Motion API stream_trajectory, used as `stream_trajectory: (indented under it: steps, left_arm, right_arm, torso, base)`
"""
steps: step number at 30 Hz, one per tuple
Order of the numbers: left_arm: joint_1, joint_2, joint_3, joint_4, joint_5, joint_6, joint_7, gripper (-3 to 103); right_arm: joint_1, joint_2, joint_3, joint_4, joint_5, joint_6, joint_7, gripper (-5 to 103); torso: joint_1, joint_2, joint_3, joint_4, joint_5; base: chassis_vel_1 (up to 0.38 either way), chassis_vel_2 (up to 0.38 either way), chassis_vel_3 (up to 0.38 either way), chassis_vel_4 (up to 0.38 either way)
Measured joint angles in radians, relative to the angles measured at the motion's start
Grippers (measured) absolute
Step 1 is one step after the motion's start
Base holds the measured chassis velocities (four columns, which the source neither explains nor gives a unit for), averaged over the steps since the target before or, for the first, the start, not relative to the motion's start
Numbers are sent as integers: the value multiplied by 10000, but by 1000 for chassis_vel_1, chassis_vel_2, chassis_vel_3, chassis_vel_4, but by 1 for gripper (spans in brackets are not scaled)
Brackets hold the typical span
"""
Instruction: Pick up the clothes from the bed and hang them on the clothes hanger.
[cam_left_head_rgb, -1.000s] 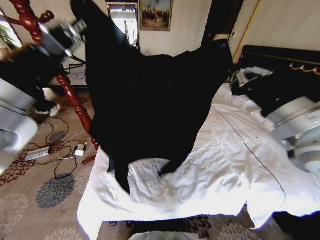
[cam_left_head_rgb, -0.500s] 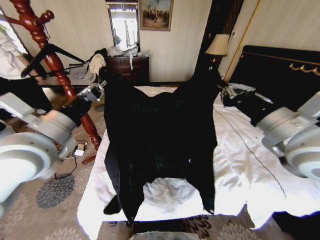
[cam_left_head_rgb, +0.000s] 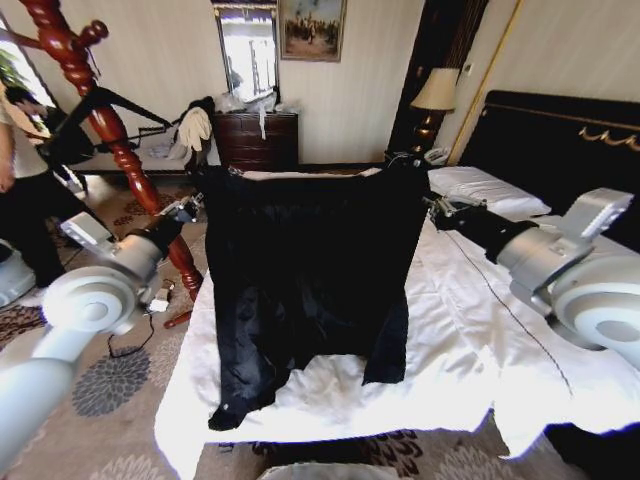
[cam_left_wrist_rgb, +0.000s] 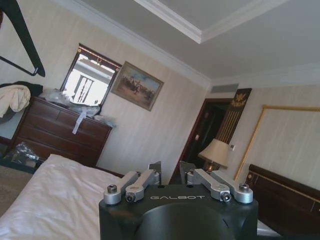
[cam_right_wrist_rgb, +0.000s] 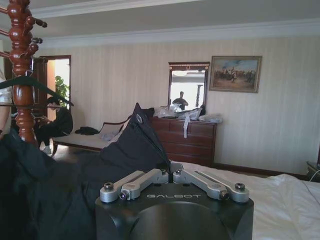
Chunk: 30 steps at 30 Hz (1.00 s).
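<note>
Fingers (cam_right_wrist_rgb: 170, 170) of my right gripper (cam_left_head_rgb: 436, 207) are pinched together on a fold of the clothes (cam_left_head_rgb: 310, 260), the black fabric rising to a peak right at their tips in the right wrist view. My left gripper (cam_left_head_rgb: 193, 205) has its fingers (cam_left_wrist_rgb: 155, 169) drawn nearly together with a narrow gap between the tips; from the wrist view I cannot tell what they have, though from the head view that gripper sits right at the jacket's other top corner. Between the two grippers the clothes hang spread flat like a curtain above the bed (cam_left_head_rgb: 480, 340), top edge level, with the lower hem and one sleeve end trailing onto the white sheet near the foot of the bed. Off the left side of the bed stands a red wooden coat stand (cam_left_head_rgb: 110, 130), and the clothes hanger (cam_left_head_rgb: 105, 105) is up against it, hanging there, well apart from the jacket.
</note>
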Motion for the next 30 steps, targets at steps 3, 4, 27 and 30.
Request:
stream_trajectory:
  steps: [3,4,27,30]
  left_arm:
    - [164,68,-72,165,254,38,91,33]
    - [274,100,-155,184,347,38,115,39]
    - [1268,627,-2560,-1593,747,372,-1248,100]
    - [1108,1178,-3049,-1369,582,680,-1372,100]
  right_arm:
    - [-45,15,-87,-31,-66,-42,-91,0]
    - [-59,16,-95,-51,-85,-61,-109,0]
    - [-160,-349,-355,-212,-887,-179,-319,0]
    - [-249,-280,-333,-166,-928,-188,-268,0]
  torso:
    - [0,0,1,1,-1]
    - [1,0,0,1,-1]
    - [0,0,0,1,-1]
    - [0,0,0,2,0]
  base:
    - [0,0,0,0]
    - [0,0,0,0]
    - [0,0,0,0]
    - [0,0,0,0]
